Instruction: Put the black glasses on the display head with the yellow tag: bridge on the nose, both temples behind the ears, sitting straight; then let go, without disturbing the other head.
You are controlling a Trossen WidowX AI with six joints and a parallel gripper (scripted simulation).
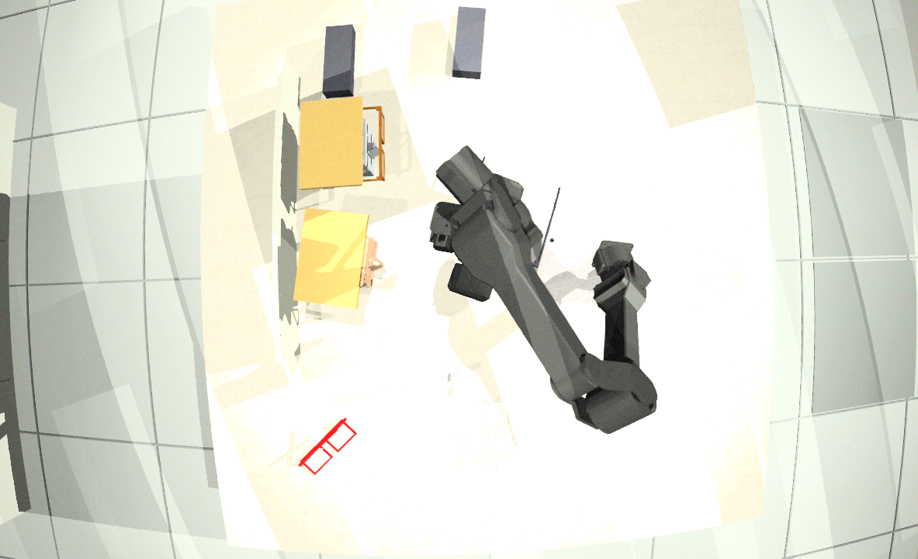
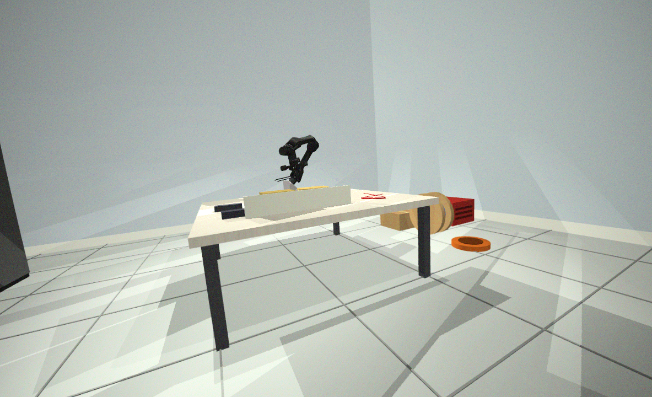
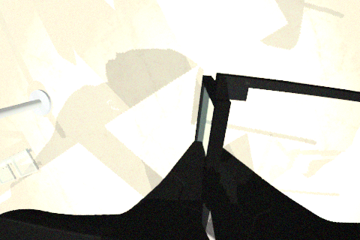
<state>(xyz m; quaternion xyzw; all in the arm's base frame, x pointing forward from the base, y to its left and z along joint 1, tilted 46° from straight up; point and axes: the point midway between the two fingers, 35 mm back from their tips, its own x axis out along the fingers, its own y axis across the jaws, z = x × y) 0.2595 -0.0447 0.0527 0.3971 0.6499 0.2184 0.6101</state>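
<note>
My gripper (image 3: 203, 150) is shut on the black glasses (image 3: 221, 120) (image 1: 549, 226) at their front frame. In the wrist view one black temple runs off to the right. In the top view the arm hides the fingers and most of the glasses; one thin temple shows right of the arm. The glasses are held in the air, away from both heads. The peach display head (image 1: 369, 264) faces right, mostly hidden under a yellow panel. The other, grey head (image 1: 372, 149) wears orange-brown glasses (image 1: 382, 125) under another yellow panel. No tag can be made out.
Yellow panels (image 1: 333, 260) (image 1: 330, 142) cover the heads, with a pale wall (image 1: 285, 104) (image 2: 297, 202) behind them. Dark blocks (image 1: 339, 59) (image 1: 469, 41) lie near the far edge. Red glasses (image 1: 322, 442) lie at lower left. A pale stand (image 3: 40, 102) is left in the wrist view.
</note>
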